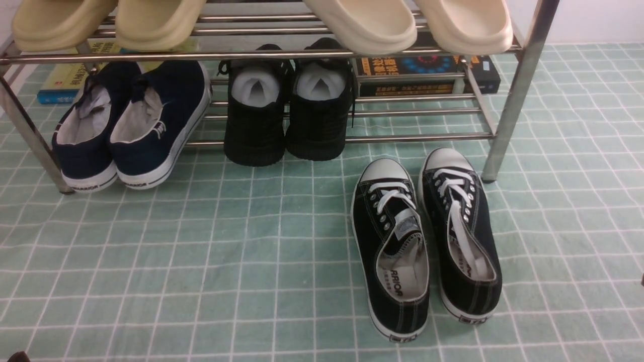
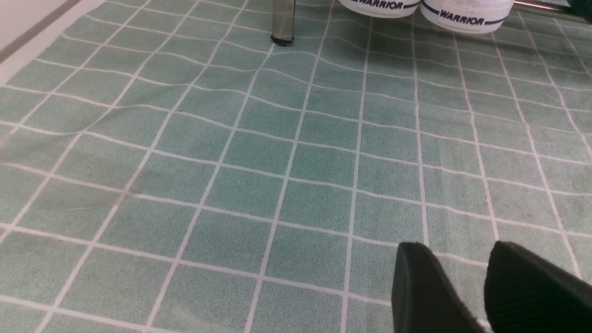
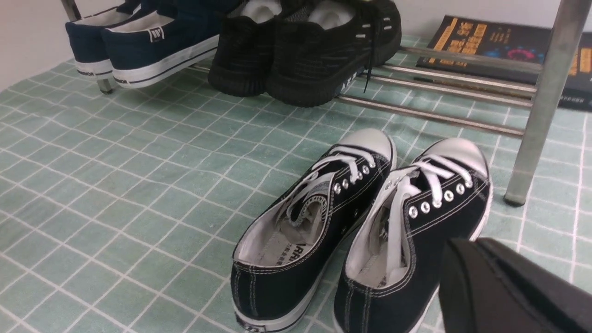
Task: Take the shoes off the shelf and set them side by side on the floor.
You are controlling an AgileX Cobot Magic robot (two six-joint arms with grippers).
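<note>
Black canvas shoes (image 3: 360,231) lie just beside the closed right hand (image 3: 499,286).

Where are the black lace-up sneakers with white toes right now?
In the front view the sneakers sit side by side on the green grid floor, right of centre, toes toward the shelf, just in front of its right leg.

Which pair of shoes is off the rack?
The black canvas sneakers with white laces, side by side on the green floor. The navy and all-black pairs sit on the rack.
</note>
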